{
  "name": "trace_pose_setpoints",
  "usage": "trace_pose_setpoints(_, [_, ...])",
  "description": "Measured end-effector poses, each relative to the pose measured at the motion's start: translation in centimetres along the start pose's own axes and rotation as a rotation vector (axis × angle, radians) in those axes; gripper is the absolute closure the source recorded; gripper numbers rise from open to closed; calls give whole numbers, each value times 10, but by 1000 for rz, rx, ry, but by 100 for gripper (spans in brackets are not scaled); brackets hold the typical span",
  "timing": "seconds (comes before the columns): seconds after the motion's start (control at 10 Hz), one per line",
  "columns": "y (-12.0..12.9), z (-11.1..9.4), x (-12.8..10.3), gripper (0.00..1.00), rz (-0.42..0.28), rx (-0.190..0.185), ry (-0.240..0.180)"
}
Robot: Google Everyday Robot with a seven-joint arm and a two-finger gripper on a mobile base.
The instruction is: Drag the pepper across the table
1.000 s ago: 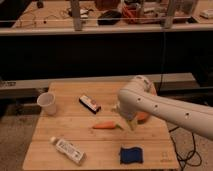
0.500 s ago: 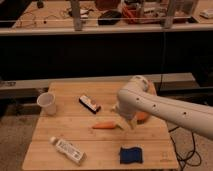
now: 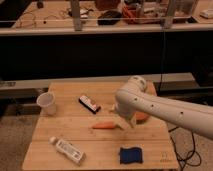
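Observation:
The pepper [image 3: 103, 126] is a slender orange tapered vegetable lying flat near the middle of the light wooden table [image 3: 60, 127], its green stem end pointing right. My gripper [image 3: 124, 122] hangs from the white arm near the pepper's right end, well above the table. The arm reaches in from the right and covers part of the table behind it.
A white cup [image 3: 47, 104] stands at the left edge. A dark snack bar [image 3: 89, 104] lies behind the pepper. A white bottle [image 3: 67, 150] lies at the front left. A blue sponge [image 3: 131, 155] lies at the front right. An orange bowl [image 3: 142, 117] is partly hidden behind the arm.

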Motion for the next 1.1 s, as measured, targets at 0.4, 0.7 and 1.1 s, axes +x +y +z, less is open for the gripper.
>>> trace_pose_setpoints(0.4, [2, 8, 2, 20, -58, -5, 8])
trace_pose_setpoints(0.7, [3, 17, 1, 20, -120, -12, 14])
trace_pose_setpoints(1.1, [6, 27, 2, 20, -180, -15, 21])
